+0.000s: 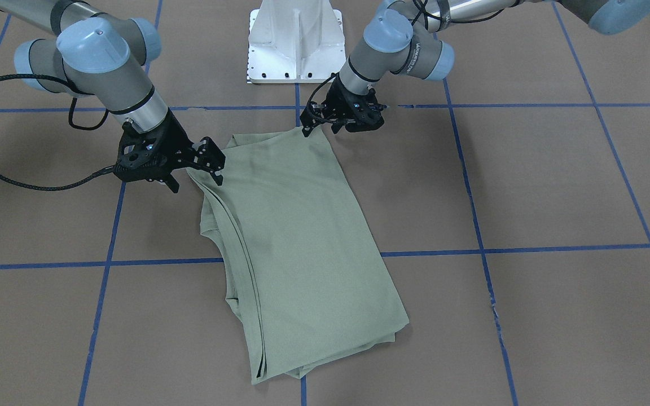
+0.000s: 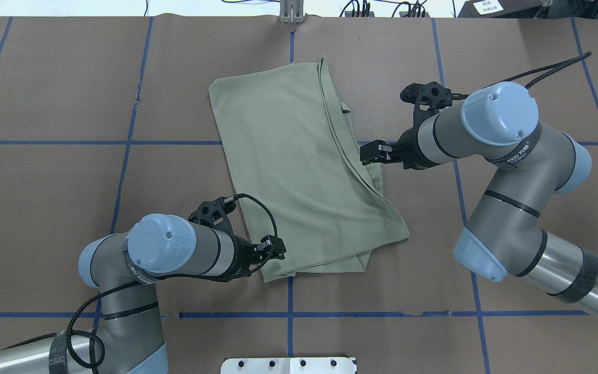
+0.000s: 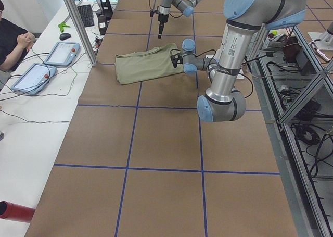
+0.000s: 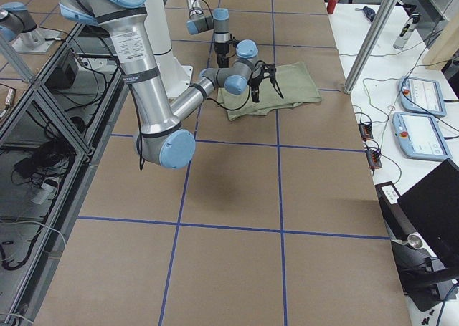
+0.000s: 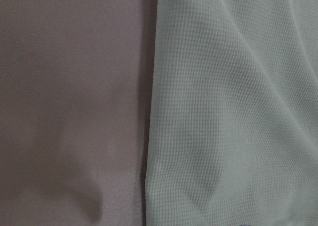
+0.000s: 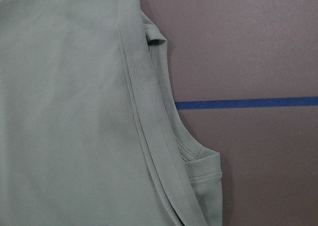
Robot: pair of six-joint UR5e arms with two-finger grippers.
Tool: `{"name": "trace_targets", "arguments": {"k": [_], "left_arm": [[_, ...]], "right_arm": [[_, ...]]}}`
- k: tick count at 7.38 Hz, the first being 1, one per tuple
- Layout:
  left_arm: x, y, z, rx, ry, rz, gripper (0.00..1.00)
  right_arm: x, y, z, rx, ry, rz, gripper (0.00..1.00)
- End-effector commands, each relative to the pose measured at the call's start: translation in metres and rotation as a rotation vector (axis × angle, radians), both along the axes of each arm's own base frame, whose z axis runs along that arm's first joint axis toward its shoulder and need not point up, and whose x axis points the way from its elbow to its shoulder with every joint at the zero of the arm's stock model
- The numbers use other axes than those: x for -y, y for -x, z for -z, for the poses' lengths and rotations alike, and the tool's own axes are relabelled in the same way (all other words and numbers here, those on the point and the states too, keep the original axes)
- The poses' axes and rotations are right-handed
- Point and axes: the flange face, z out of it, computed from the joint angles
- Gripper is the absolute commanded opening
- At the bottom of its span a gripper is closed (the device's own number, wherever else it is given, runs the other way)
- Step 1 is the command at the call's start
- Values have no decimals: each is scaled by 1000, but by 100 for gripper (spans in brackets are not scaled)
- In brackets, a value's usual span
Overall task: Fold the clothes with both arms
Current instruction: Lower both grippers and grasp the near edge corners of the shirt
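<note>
The brown table [image 2: 44,208] carries the shirt [image 2: 299,171] at its centre, folded into a long slab. In the overhead view its long axis runs from 11 to 5 o'clock. The right gripper [image 2: 369,154] sits at the layered long edge, with the cloth at its 9 o'clock. The left gripper [image 2: 273,249] meets the near corner, with the cloth toward 1 o'clock. The left looks closer. Both grippers are spread, not pinching cloth.
</note>
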Motion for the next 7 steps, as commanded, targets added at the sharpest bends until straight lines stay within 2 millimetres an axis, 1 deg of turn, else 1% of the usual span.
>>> {"name": "trace_targets", "arguments": {"k": [1,2,3,5,6,7], "left_arm": [[0,-5,5,-5,1,-1,88],[-1,-6,5,-5,2,-3,85],[-7,-10,3,-2,2,-13,82],[-12,-13,4,-1,-6,-5,81],[-12,-13,4,-1,-5,-3,75],[-11,-13,4,0,-8,4,64]], "right_arm": [[0,0,-1,-1,1,0,100],[0,0,0,0,0,0,100],[0,0,-1,-1,1,0,100],[0,0,-1,-2,1,0,100],[-1,-1,-4,-4,4,-1,100],[-1,-1,-5,-6,6,-1,100]]}}
